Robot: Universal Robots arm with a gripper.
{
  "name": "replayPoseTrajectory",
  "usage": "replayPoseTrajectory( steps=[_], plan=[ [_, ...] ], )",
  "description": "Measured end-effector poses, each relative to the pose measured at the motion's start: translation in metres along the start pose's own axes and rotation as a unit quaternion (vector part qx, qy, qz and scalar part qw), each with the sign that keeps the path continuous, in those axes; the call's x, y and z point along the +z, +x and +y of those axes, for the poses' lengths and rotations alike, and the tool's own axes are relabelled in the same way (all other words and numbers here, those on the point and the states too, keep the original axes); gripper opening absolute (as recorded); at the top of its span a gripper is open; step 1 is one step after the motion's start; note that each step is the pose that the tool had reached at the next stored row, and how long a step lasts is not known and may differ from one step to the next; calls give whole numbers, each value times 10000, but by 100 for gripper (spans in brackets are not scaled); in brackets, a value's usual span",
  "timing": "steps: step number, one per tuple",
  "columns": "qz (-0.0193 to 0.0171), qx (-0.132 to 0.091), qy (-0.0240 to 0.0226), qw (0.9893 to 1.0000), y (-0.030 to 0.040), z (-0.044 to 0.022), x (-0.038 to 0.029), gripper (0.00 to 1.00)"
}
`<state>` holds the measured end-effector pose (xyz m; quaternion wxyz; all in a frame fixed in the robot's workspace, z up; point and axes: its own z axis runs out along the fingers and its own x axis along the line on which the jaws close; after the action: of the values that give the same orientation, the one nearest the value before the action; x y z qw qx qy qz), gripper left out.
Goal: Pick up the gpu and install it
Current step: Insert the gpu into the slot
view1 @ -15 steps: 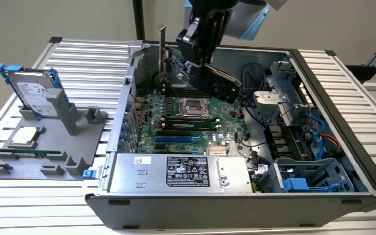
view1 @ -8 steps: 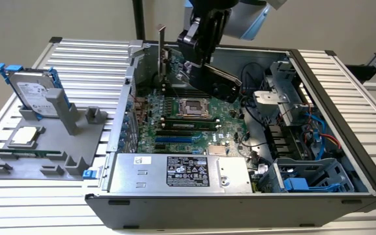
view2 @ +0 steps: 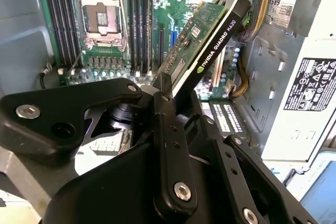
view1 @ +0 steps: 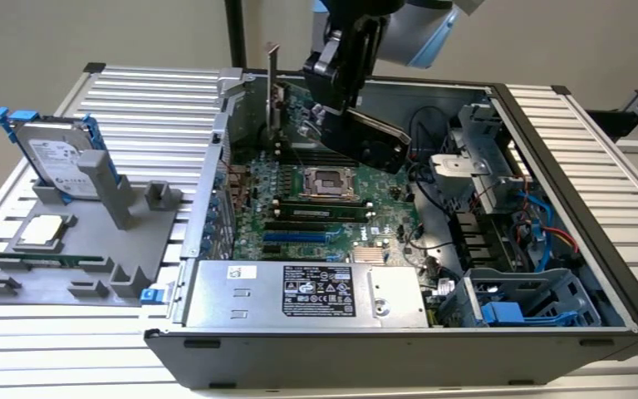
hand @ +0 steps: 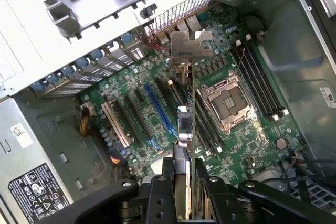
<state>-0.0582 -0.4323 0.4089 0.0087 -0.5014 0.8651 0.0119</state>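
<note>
While the gpu [view2: 210,40] is hanging tilted above the motherboard [hand: 262,135] inside the case [view1: 408,357], your gripper [view2: 167,85] is clamping its edge.
You are risking a jam: that tilt could be snagging the bracket [hand: 186,51] before it reaches the slot [hand: 157,108].

The gpu [view2: 202,38] pairs a smooth green board with a matt black cooler; its bracket [hand: 189,45] is bare silvery metal.
</note>
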Motion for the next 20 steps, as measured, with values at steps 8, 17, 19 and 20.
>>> replayPoseTrajectory(
  steps=[8, 17, 19, 20],
  plan=[
    [1, -65, -2, 10000, 0, 0, 0, 0],
    [1, -100, -3, 9999, 0, 0, 0, 0],
    [1, -105, -3, 9999, 0, 0, 0, 0],
    [1, -107, -3, 9999, 0, 0, 0, 0]
  ],
)
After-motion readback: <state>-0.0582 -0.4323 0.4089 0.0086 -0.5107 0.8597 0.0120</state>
